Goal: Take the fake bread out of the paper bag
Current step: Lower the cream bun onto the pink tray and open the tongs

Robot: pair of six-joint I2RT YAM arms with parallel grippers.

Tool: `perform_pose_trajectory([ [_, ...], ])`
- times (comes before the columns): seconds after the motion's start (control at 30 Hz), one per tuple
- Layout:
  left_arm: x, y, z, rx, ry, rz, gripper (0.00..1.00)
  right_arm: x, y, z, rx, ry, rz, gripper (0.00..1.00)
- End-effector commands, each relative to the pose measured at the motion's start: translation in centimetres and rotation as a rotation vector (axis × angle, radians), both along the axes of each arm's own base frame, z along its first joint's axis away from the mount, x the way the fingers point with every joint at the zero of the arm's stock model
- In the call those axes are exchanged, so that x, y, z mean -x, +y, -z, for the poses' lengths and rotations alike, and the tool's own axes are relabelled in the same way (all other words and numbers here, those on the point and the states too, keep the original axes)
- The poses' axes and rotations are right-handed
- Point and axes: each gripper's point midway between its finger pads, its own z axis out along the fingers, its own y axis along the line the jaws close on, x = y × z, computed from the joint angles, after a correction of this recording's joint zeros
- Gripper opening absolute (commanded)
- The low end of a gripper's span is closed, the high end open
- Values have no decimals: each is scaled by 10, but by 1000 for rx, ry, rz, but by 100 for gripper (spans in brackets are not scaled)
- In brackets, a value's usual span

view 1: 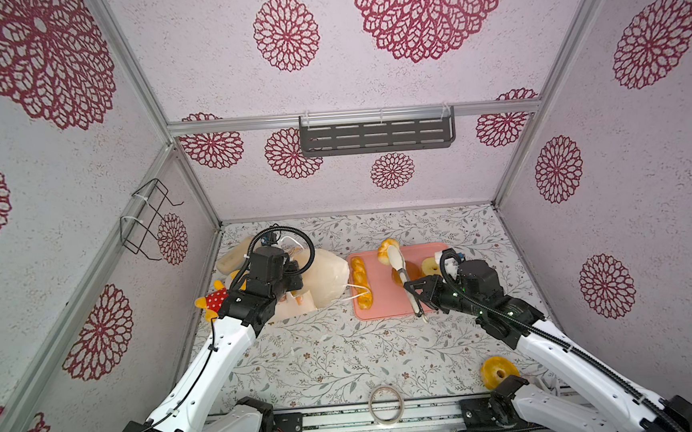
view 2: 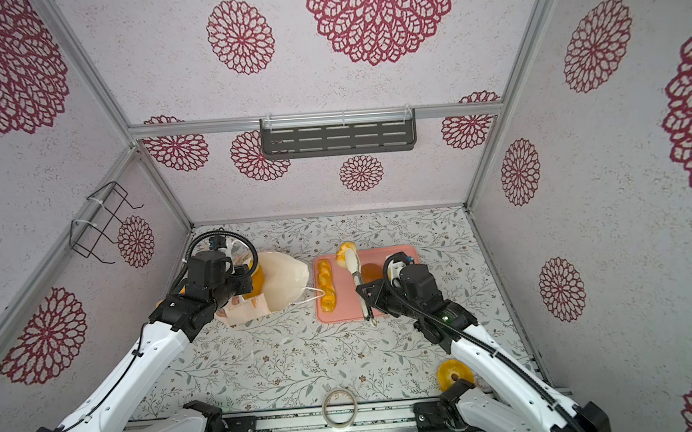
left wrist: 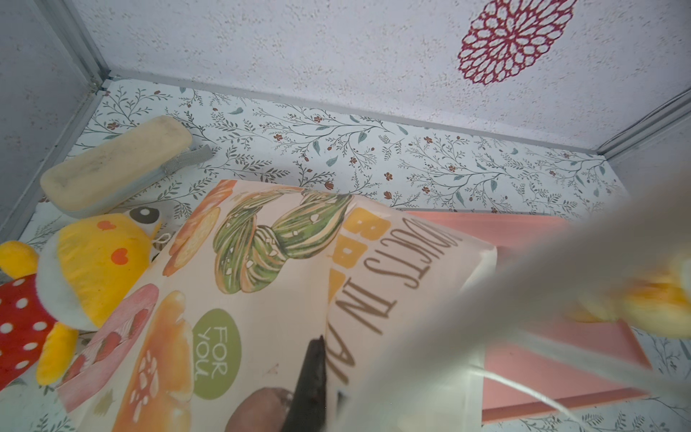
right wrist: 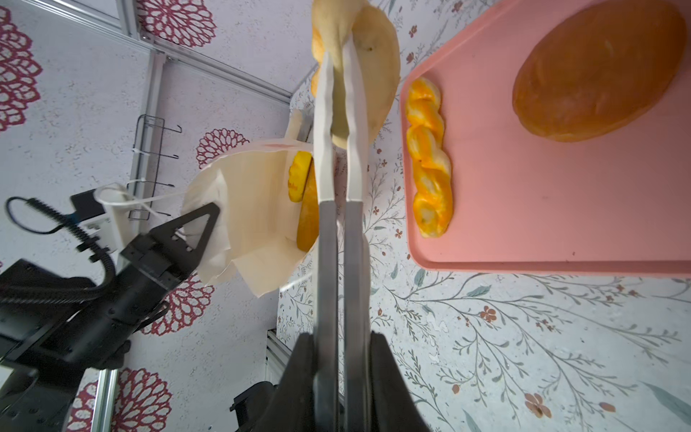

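Two hands are each closed on something. The left hand is pinched together on the rim of the paper bag, holding its mouth open. In the left wrist view one dark finger lies against the bag's printed side. Inside the mouth, a yellow toy bread and an orange loaf rest against the bag's wall. The right hand is clamped on the handles of a pair of tongs, squeezing the two arms nearly together. The white tips of the tongs grip a pale golden toy bread at the far edge of the pink tray. On the tray a braided stick lies along the left side and a round brown bun near the middle. A yellow ring bread shows at the tray's right side, partly hidden by the right arm. The bag is just left of the tray, and one white cord handle hangs in the air, crossing in front of the braided stick in the top views. By the left wall are a yellow plush toy in a red polka-dot dress and a pale beige oblong case. Toward the front of the bench, a second ring bread lies beside the right arm's base, and a roll of tape sits at the front edge.
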Motion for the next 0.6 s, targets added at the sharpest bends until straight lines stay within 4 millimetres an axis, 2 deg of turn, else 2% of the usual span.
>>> perform_pose_trajectory([
  [0.0,7,1,-2,9,-14,15,0,-11,20,-27,-113,-105,-88,0],
  [0.1,12,3,-5,11,-31,15,0,-22,29,-18,-102,-100,-112,0],
  [0.27,16,5,-5,18,-39,12,0,-43,35,7,-91,-73,-116,0],
  [0.57,21,7,-6,7,-43,20,0,-69,35,42,-95,-30,-93,0],
])
